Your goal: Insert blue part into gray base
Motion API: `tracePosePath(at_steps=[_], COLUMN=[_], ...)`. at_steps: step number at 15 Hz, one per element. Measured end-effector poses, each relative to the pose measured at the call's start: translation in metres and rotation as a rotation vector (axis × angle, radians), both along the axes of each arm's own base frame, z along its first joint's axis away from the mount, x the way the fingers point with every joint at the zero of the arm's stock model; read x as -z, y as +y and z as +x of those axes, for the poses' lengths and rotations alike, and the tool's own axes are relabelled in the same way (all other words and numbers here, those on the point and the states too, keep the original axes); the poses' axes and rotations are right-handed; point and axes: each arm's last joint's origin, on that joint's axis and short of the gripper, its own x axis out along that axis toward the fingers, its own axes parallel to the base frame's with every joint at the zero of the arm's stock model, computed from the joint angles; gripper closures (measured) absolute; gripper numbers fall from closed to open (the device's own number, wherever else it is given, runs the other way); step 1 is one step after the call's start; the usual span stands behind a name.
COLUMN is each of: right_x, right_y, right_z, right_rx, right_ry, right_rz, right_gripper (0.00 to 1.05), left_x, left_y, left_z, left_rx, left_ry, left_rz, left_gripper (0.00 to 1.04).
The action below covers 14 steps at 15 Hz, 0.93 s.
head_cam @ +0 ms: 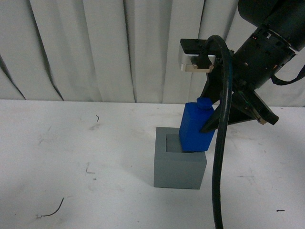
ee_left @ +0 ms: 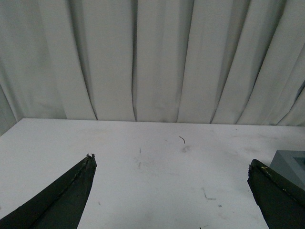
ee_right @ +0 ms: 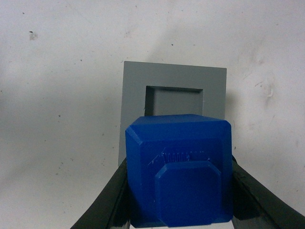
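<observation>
The gray base (head_cam: 179,164) stands on the white table, its square recess (head_cam: 171,142) facing up. My right gripper (head_cam: 217,125) is shut on the blue part (head_cam: 196,126) and holds it tilted, its lower end at the recess's right edge and its knob up. In the right wrist view the blue part (ee_right: 178,169) sits between the two fingers, in front of the base (ee_right: 174,93) and its open recess. My left gripper (ee_left: 171,167) is open and empty over bare table; a corner of the base (ee_left: 290,167) shows beside one finger.
A white curtain (head_cam: 119,47) hangs along the table's far edge. A black cable (head_cam: 221,143) hangs from the right arm in front of the base. Small dark scraps (head_cam: 52,210) and marks lie on the table (head_cam: 71,157).
</observation>
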Motion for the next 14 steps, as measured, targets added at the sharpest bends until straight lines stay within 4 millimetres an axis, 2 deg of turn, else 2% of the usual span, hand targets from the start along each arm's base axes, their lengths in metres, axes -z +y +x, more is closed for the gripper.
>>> tracePosePath(at_steps=[5,10,14], right_x=[0.008,0.009,0.01], right_y=[0.011,0.03,0.032], right_z=[0.006,0.004,0.003], right_rx=[0.028,0.064,0.075], right_ry=[0.018,0.028,0.032], right_rz=[0.0,-0.002,-0.024], right_gripper=[0.58,0.58,0.58], left_x=[0.0,0.0,0.0], left_y=[0.0,0.0,0.0], left_z=[0.0,0.0,0.0], left_rx=[0.0,0.0,0.0], left_ry=[0.0,0.0,0.0], left_rz=[0.0,0.0,0.0], left_gripper=[0.07,0.07,0.07])
